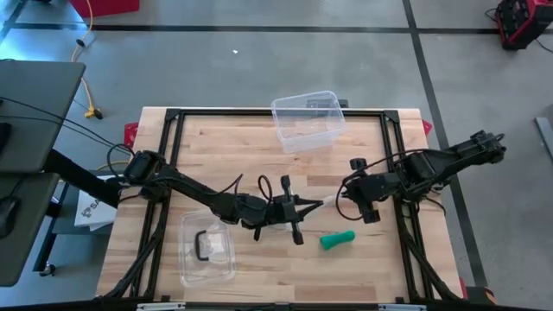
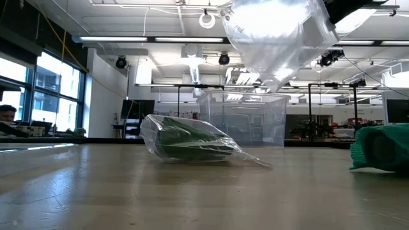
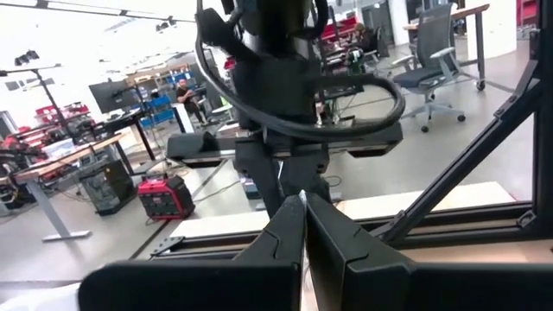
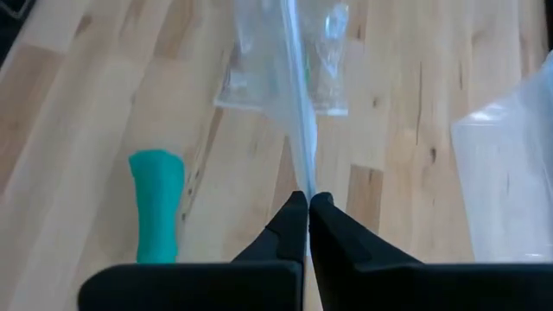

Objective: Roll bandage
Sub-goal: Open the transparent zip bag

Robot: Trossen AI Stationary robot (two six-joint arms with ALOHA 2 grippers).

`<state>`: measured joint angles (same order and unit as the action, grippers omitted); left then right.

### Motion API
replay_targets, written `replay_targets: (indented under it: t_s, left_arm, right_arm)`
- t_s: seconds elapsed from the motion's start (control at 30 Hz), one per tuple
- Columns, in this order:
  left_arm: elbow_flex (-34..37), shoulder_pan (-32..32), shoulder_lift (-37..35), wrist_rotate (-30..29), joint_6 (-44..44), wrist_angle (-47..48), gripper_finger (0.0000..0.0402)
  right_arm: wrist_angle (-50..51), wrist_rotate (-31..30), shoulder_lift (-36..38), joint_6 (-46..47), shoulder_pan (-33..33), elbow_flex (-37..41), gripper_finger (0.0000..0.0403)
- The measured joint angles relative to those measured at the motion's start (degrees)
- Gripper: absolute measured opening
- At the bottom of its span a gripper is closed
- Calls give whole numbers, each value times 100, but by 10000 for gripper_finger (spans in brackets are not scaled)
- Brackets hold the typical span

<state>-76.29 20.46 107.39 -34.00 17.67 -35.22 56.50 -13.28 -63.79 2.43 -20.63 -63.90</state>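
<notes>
Right gripper (image 4: 308,200) pinched closed on clear plastic bag (image 4: 294,112)

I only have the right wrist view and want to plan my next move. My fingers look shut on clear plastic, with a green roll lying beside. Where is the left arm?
Observer: The left gripper is at mid-table, facing your right gripper and the clear bag, its fingers shut.
Operator: What lies beyond my picture?
Observer: A clear tub stands at the table's far edge, apart from both arms.
Operator: And on the left side?
Observer: A second clear container lies near the front edge, with a dark item inside.
</notes>
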Motion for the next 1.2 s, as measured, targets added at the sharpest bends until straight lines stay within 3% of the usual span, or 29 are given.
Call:
replay_targets:
  t_s: [0.3, 0.47, 0.67, 0.87, 1.2]
  left_arm:
    - [-5, 14, -13, 141, -140, 267, 0]
    - [-4, -14, -11, 550, -243, 568, 0]
    - [-4, -19, -9, 649, -254, 669, 0]
    - [-4, -16, -7, 671, -254, 708, 0]
    - [-5, -16, -4, 881, -258, 710, 0]
  right_arm:
    - [72, 12, 194, -49, -257, -131, 15]
    - [-694, 27, 452, -96, -452, -59, 83]
    - [-2002, 18, 466, -333, -530, 591, 160]
    - [-2332, -285, 465, -421, -524, 868, 155]
    - [-2286, 8, 382, -397, -473, 745, 140]
